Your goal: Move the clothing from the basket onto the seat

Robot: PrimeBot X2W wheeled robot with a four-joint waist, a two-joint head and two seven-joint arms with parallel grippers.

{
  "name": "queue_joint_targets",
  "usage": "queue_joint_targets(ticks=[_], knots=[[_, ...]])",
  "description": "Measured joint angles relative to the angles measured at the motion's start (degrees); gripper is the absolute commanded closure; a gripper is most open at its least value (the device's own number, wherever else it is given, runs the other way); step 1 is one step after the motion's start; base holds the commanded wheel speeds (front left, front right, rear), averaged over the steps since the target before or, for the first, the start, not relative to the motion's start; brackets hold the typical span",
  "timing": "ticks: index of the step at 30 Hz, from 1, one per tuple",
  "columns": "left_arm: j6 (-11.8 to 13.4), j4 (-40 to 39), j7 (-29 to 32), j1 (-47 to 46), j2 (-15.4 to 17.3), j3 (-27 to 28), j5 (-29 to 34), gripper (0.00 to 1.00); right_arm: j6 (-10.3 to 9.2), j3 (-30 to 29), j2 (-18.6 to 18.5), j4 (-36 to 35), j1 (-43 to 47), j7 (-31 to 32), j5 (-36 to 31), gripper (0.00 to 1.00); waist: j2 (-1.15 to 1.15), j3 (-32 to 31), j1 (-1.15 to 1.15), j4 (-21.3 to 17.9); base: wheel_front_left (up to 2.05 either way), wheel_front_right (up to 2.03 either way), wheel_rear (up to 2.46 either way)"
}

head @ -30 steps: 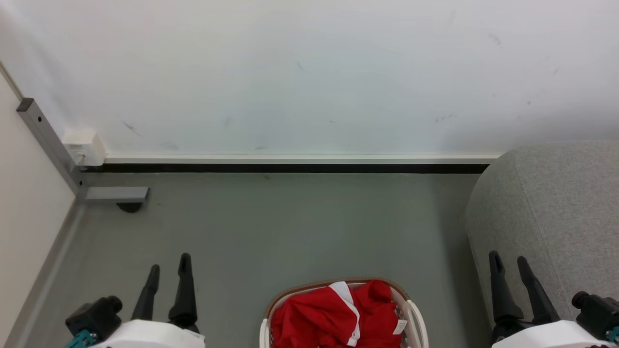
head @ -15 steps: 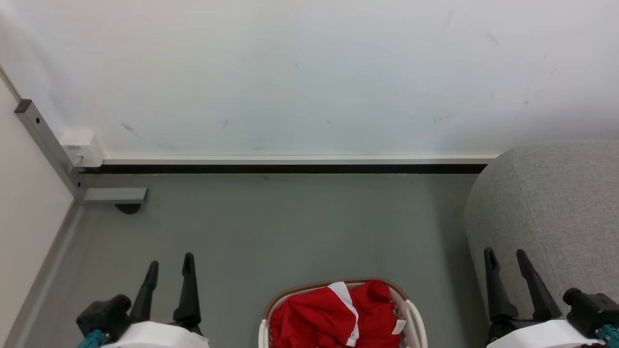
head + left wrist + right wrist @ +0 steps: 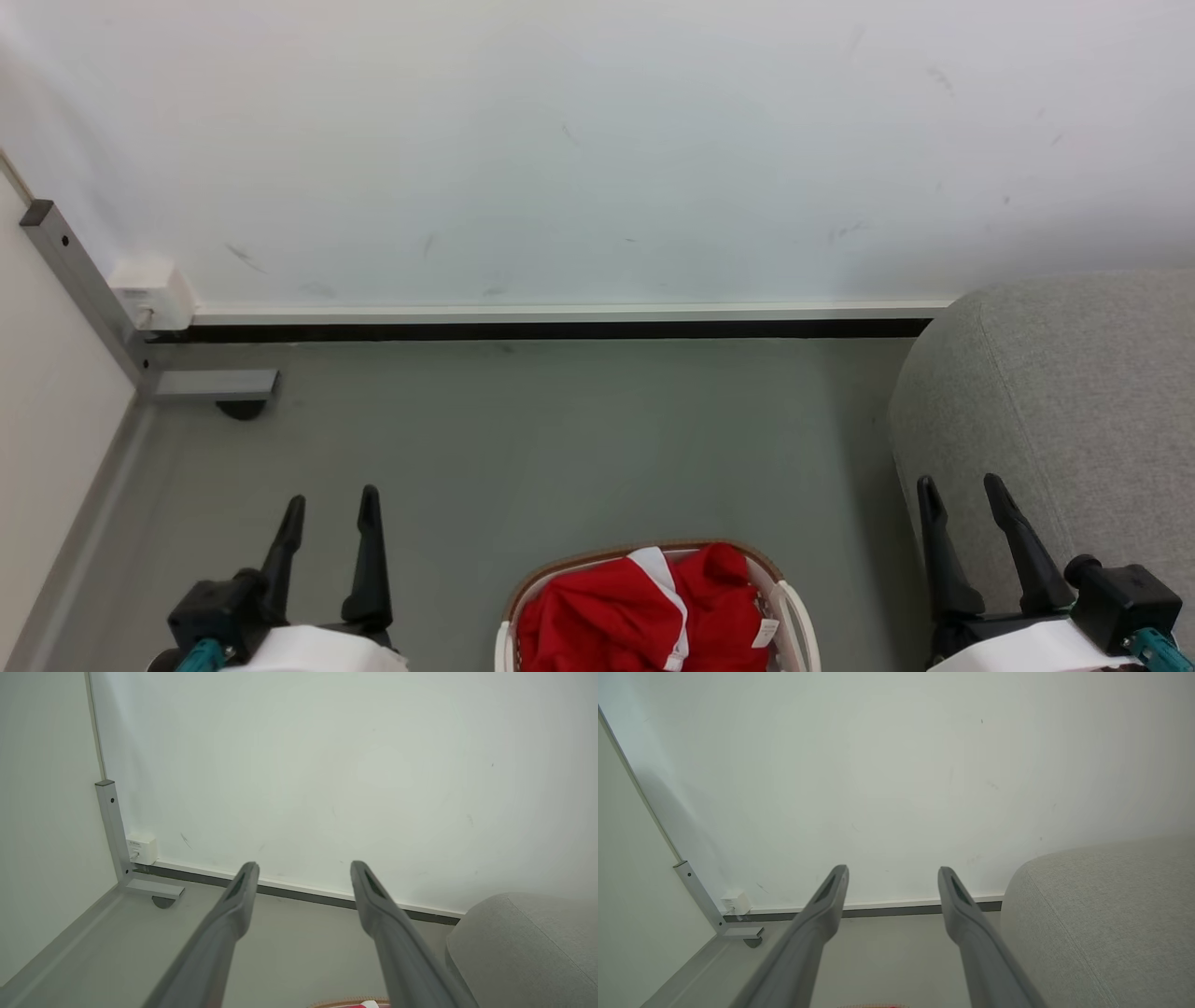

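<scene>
- At the bottom middle of the head view: the basket [image 3: 805, 611], on the grey floor [image 3: 560, 439], cut off by the lower edge
- Inside it: the clothing [image 3: 607, 616], bunched red cloth with a white stripe and a small white tag at its right side, heaped to about the brown rim
- To the right: the seat [image 3: 1074, 392], near the basket but apart from it, a strip of bare floor between, its far end reaching the base of the white wall [image 3: 597, 140]
- At lower left: the left gripper [image 3: 333, 499], fingers spread with a clear gap, holding nothing, seen over the floor left of the basket and well apart from it
- At lower right: the right gripper [image 3: 960, 483], fingers likewise parted and empty, tips seen against the seat's left edge
- In the left wrist view: both fingers apart, aimed toward the foot of the wall, a sliver of brown basket rim at the bottom edge, the seat at lower right
- In the right wrist view: fingers parted, nothing between them, the seat just to their right
- In the far left corner: a grey metal post [image 3: 79, 271] with a flat foot on the floor, a small white box [image 3: 149, 285] beside it
</scene>
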Motion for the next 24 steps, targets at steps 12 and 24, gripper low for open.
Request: queue_joint_targets(ticks=[12,24], knots=[[0.1,0.0,-1.1,0.0,0.0,0.1,5.0,0.00,0.00,1.1,0.0,0.0,-0.1,-1.4,-4.2,0.00,0.00,-0.4,0.00,-0.3,0.00,0.00,0.00],[0.1,-0.1,-2.5,0.5,-0.4,0.1,10.2,0.00,0.00,1.9,0.0,-0.7,-0.1,-2.5,-7.3,0.00,0.00,-0.5,0.00,-0.7,0.00,0.00,0.00]])
